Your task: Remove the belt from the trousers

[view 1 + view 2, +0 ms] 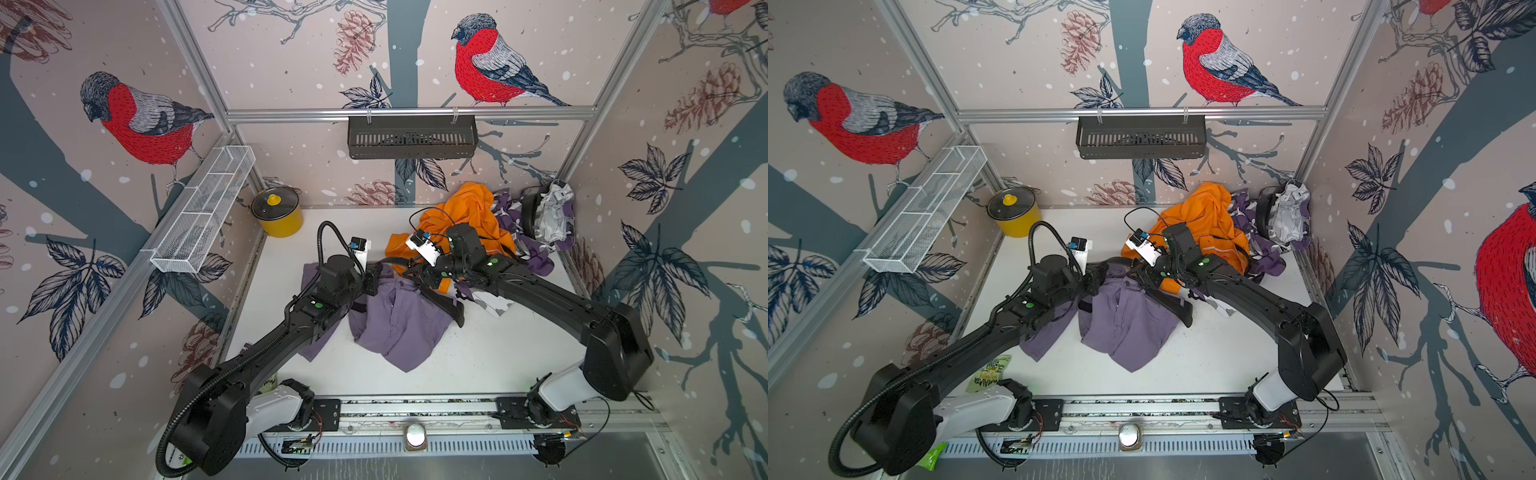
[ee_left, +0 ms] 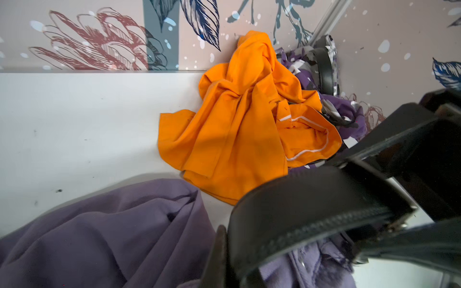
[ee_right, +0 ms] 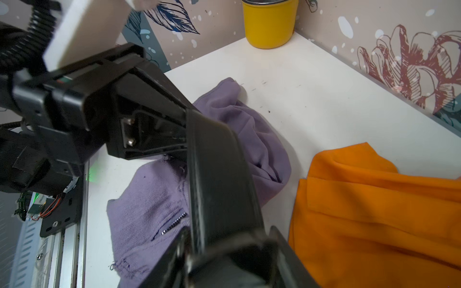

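While your left gripper (image 3: 185,129) pinches the black belt (image 3: 219,179) at frame centre over the purple trousers (image 3: 147,207), the right gripper (image 3: 227,251) straddles it at the bottom edge; whether it grips, you cannot tell.

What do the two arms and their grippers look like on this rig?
The left arm and right arm are black with bulky rounded joints and white base links. Each carries round green marks and a white wrist camera box. A ribbed black hose follows the left arm; a thin black cable loops above the right wrist. The left gripper and right gripper are black, angular.
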Tool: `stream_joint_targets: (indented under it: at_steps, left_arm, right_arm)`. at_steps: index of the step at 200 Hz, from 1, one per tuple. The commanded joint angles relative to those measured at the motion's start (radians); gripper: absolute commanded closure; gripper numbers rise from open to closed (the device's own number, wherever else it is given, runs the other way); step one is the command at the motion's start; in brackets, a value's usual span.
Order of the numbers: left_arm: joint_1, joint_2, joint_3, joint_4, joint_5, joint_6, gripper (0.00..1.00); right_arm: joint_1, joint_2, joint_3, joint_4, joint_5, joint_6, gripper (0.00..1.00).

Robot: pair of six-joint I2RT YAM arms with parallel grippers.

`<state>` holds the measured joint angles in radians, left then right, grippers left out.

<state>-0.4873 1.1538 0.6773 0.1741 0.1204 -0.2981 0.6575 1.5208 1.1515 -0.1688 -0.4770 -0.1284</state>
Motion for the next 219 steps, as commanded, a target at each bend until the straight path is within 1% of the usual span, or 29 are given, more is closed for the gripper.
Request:
stream_joint_targets:
  at_steps: [1, 16, 41, 81, 95, 106, 124, 147, 174, 219]
  left_arm:
    - [0.001, -0.006, -0.013, 0.002, -0.081, -0.035, 1.00]
    - [-0.003, -0.016, -0.027, 0.017, -0.077, -0.036, 1.00]
    - [-0.002, -0.035, -0.047, 0.031, -0.072, -0.037, 1.00]
    - [-0.005, -0.062, -0.063, 0.045, -0.057, -0.036, 1.00]
    - [-0.005, -0.076, -0.077, 0.059, -0.050, -0.036, 1.00]
    - [-0.006, -0.086, -0.084, 0.067, -0.047, -0.033, 1.00]
    - [-0.007, -0.098, -0.091, 0.069, -0.050, -0.028, 1.00]
    - [-0.006, -0.100, -0.091, 0.074, -0.048, -0.026, 1.00]
    - [-0.007, -0.098, -0.092, 0.077, -0.048, -0.028, 1.00]
    - [-0.007, -0.114, -0.096, 0.069, -0.050, -0.030, 1.00]
  right_arm:
    - [0.013, -0.030, -0.041, 0.062, 0.049, -0.003, 0.20]
    - [0.029, -0.061, -0.087, 0.122, 0.057, -0.028, 0.08]
    - [0.036, -0.073, -0.113, 0.168, 0.038, -0.047, 0.00]
    - [0.038, -0.038, -0.113, 0.258, 0.029, -0.022, 0.01]
    - [0.013, -0.009, -0.093, 0.279, -0.057, -0.006, 0.01]
    - [-0.002, 0.028, -0.054, 0.257, -0.123, -0.011, 0.01]
    - [0.000, 0.074, -0.006, 0.201, -0.160, -0.044, 0.01]
    - [0.012, 0.092, 0.003, 0.202, -0.200, -0.069, 0.01]
    - [0.034, 0.112, 0.014, 0.194, -0.181, -0.072, 0.01]
    - [0.030, 0.137, 0.003, 0.289, -0.173, -0.028, 0.00]
